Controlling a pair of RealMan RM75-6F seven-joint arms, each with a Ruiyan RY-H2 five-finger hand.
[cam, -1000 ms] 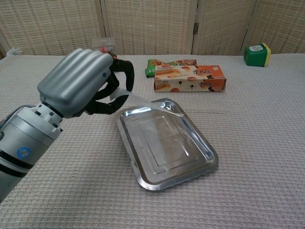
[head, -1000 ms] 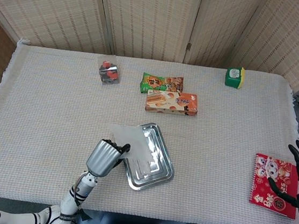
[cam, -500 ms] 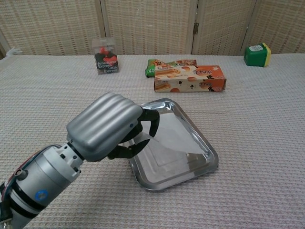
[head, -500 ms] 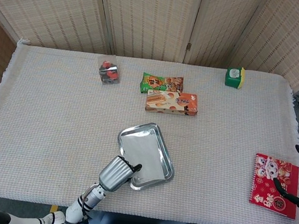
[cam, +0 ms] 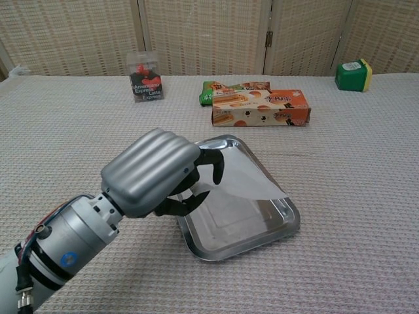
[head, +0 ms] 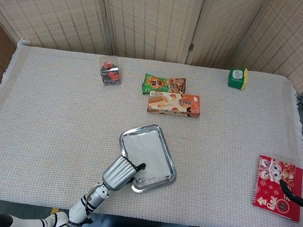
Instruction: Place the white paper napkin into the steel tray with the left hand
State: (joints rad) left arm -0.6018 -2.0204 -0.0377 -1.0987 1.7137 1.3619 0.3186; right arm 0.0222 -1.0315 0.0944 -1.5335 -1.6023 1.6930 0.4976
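1. Looking from the head view, the white napkin (head: 145, 155) is still partly raised over the steel tray (head: 169, 177), near the middle of the table (head: 45, 129). The left hand (head: 118, 173) is at the near left corner of the tray, fingers curled above its inside. Whether they pinch the napkin I cannot tell from here. The right hand (head: 302, 188) shows only partly at the right edge, beside a red booklet (head: 278, 187), with dark fingers apart and nothing in them.

2. Looking from the chest view, the left hand (cam: 160, 176) hangs over the tray's (cam: 288, 222) near left side. Its fingertips (cam: 217, 171) are a little apart, just at the napkin's (cam: 252, 186) edge; a real grip is not clear. Far behind stand a snack box (cam: 260, 106), a coffee box (cam: 145, 77) and a green tin (cam: 352, 74).

3. Judging by its look, the napkin is very light, thin and soft. It will fold or slide easily on smooth steel. A corner or edge is the best place to pinch, gently.
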